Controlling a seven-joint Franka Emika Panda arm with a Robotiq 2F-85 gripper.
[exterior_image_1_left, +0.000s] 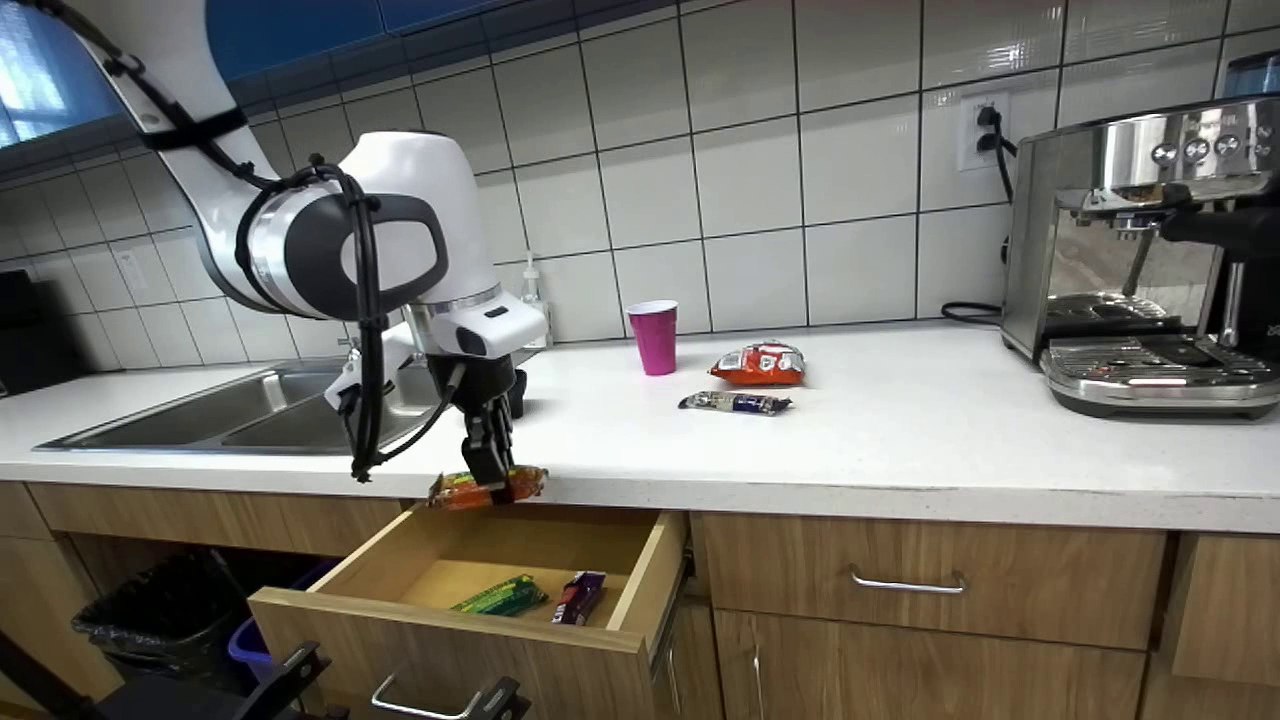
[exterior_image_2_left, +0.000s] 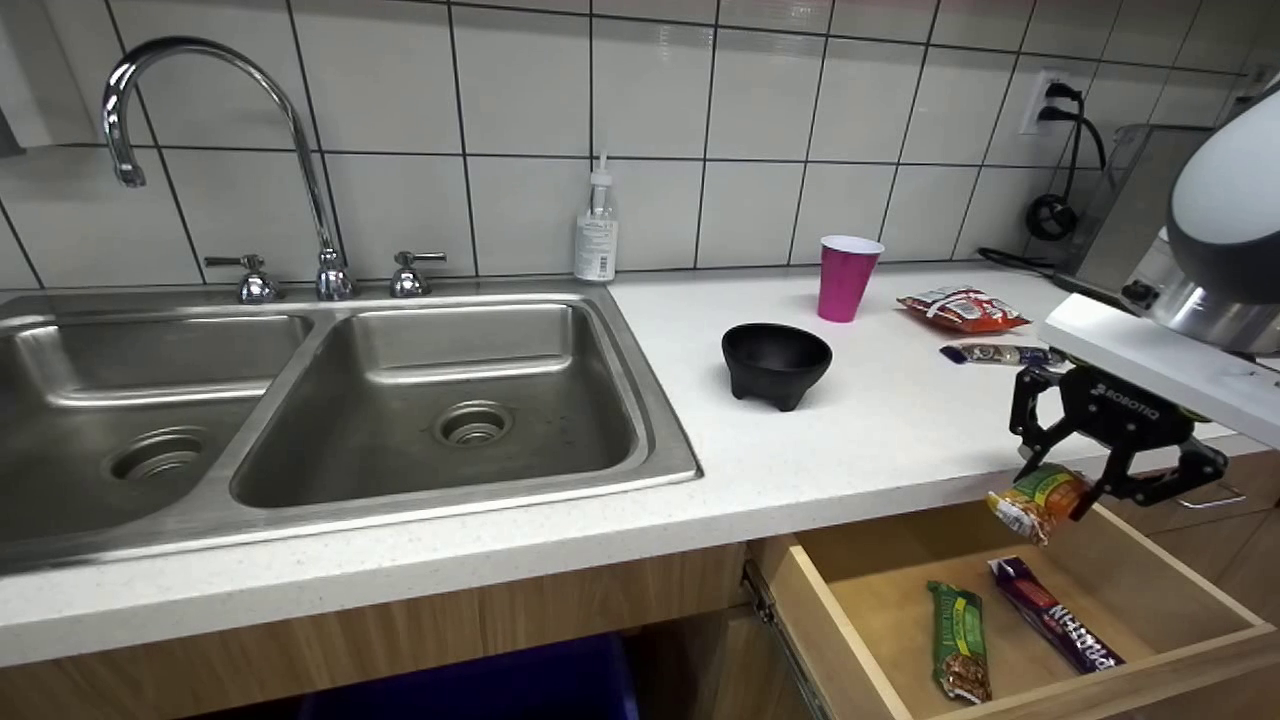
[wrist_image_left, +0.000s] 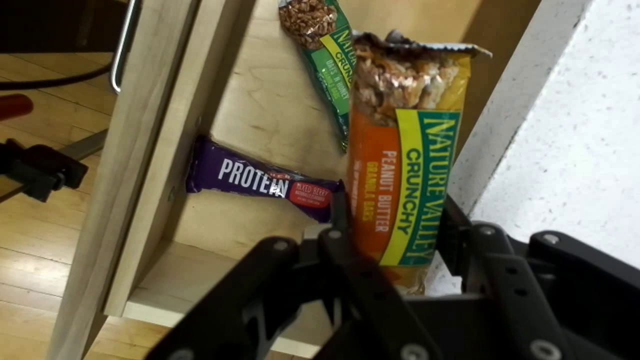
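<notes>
My gripper (wrist_image_left: 395, 215) is shut on an orange peanut butter granola bar (wrist_image_left: 385, 175), with one finger on each side of it. In both exterior views the gripper (exterior_image_1_left: 497, 488) (exterior_image_2_left: 1052, 495) holds the bar (exterior_image_1_left: 460, 492) (exterior_image_2_left: 1040, 500) above the back part of an open wooden drawer (exterior_image_1_left: 440, 625) (exterior_image_2_left: 845, 630), by the counter's front edge. In the drawer lie a green granola bar (exterior_image_2_left: 960, 640) and a purple protein bar (exterior_image_2_left: 1055, 615). In the wrist view the held bar partly covers the green bar (wrist_image_left: 327, 65), and a finger meets the end of the purple bar (wrist_image_left: 250, 175) in the picture.
The white counter edge (exterior_image_2_left: 600, 560) stands right behind the drawer. On the counter are a pink cup (exterior_image_2_left: 848, 280), a red snack bag (exterior_image_1_left: 760, 364), a blue-silver bar (exterior_image_1_left: 735, 402), a black bowl (exterior_image_2_left: 775, 365), a steel sink (exterior_image_2_left: 660, 440) and an espresso machine (exterior_image_1_left: 1150, 260).
</notes>
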